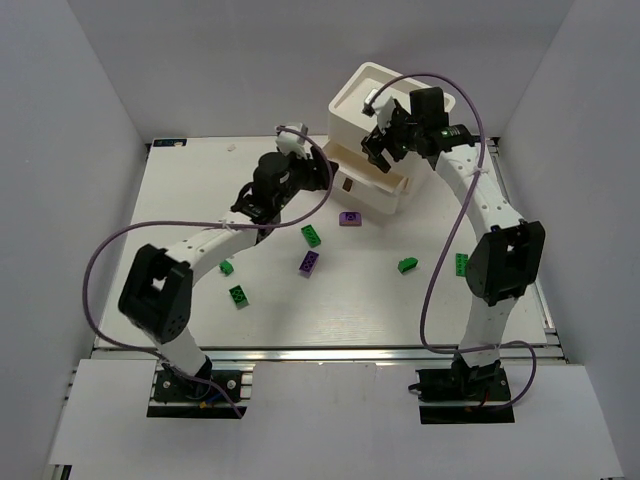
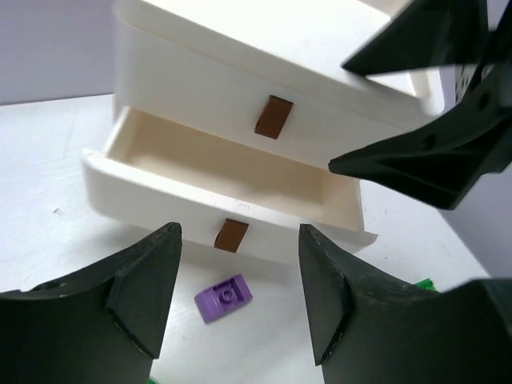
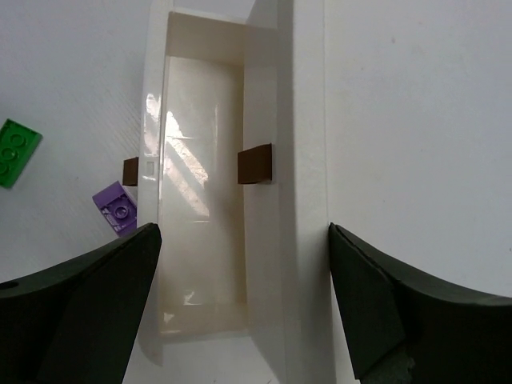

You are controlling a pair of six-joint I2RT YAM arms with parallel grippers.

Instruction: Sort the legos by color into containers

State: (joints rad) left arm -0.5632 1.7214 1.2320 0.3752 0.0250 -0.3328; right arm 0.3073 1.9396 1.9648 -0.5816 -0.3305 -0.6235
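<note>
My left pincer (image 2: 238,256) gapes wide and empty by the lower bin, well above the small purple studded plastic brick (image 2: 224,297), lying on the worktop (image 2: 48,240), just short of the white plastic bins (image 2: 152,188); light, rigid and slick, I judge, best pinched across its straight sides.

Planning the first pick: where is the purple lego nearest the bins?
The purple lego lies near the centre of the top view, just in front of the lower bin, by its brown mark.
</note>
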